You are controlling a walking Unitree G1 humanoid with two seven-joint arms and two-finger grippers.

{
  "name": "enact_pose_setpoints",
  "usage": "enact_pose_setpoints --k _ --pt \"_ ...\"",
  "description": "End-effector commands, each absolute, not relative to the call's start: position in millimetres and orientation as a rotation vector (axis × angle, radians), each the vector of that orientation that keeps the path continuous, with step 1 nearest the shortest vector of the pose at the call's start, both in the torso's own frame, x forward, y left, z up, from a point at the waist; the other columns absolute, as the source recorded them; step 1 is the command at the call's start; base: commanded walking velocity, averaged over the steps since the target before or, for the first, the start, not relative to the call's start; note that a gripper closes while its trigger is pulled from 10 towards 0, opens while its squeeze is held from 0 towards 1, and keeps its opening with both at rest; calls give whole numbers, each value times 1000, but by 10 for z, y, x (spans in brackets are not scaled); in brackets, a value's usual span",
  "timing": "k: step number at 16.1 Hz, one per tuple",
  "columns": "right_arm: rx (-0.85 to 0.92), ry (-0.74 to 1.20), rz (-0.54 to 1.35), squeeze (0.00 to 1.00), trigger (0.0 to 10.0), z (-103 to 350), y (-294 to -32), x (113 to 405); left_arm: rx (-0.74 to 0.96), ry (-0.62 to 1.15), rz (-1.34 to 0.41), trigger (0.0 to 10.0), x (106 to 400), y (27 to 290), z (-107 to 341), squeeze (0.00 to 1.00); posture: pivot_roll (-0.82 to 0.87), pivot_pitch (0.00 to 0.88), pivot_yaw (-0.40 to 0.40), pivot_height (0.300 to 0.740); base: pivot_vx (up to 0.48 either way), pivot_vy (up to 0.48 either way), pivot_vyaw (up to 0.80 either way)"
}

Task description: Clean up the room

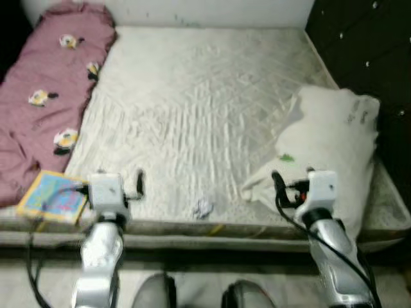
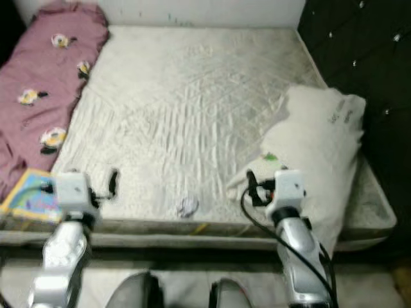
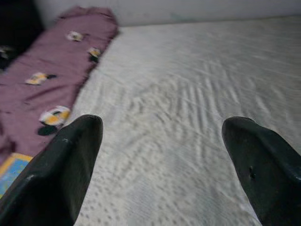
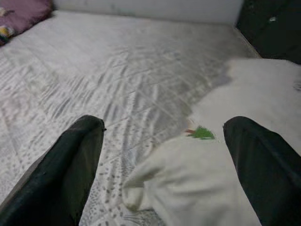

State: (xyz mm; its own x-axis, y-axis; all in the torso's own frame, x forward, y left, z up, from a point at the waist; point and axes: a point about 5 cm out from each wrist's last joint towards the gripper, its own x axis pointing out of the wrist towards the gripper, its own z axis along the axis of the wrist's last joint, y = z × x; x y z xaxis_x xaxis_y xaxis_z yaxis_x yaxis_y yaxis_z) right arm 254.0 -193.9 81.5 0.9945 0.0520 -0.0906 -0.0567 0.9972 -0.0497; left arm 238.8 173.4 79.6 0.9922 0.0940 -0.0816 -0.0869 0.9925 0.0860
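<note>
Pillow [image 1: 327, 147] lies lengthwise along bed's [image 1: 192, 96] right edge; both grippers [image 3: 162, 141] [image 4: 164, 141] wide.

Soft, even, dimmish indoor light; mild overall blur; deep shadow at corners; close black fingers [image 3: 61, 174] out of focus.

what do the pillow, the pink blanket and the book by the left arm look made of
Pillow: soft white cloth, creased and slumped. Blanket: matte pink fabric with flower prints, rumpled. Book: probably paper or card, flat with a bright printed cover.
</note>
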Motion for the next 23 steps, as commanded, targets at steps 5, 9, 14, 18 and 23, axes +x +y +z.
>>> enact_pose_setpoints --k 5,9,14,18,23 --pt "-44 88 52 0 10000 815 -1928 2538 107 67 108 10000 2402 1796 836 0 15 129 -52 740 0 0 0" --pt "-46 93 54 0 10000 807 -1931 2541 93 71 104 10000 2411 1793 830 0 15 126 -55 740 0 466 0" --pt "-49 95 53 0 10000 797 -1929 2536 100 68 108 10000 2408 1791 827 0 16 123 -56 740 0 282 0" --pt "-23 74 23 0 10000 846 -1927 2537 105 42 84 10000 2436 1814 894 0 5 131 -36 740 0 0 0" --pt "10 89 3 0 10000 828 -1918 2556 90 39 60 10000 2392 1803 922 0 27 155 -39 740 0 0 -100"
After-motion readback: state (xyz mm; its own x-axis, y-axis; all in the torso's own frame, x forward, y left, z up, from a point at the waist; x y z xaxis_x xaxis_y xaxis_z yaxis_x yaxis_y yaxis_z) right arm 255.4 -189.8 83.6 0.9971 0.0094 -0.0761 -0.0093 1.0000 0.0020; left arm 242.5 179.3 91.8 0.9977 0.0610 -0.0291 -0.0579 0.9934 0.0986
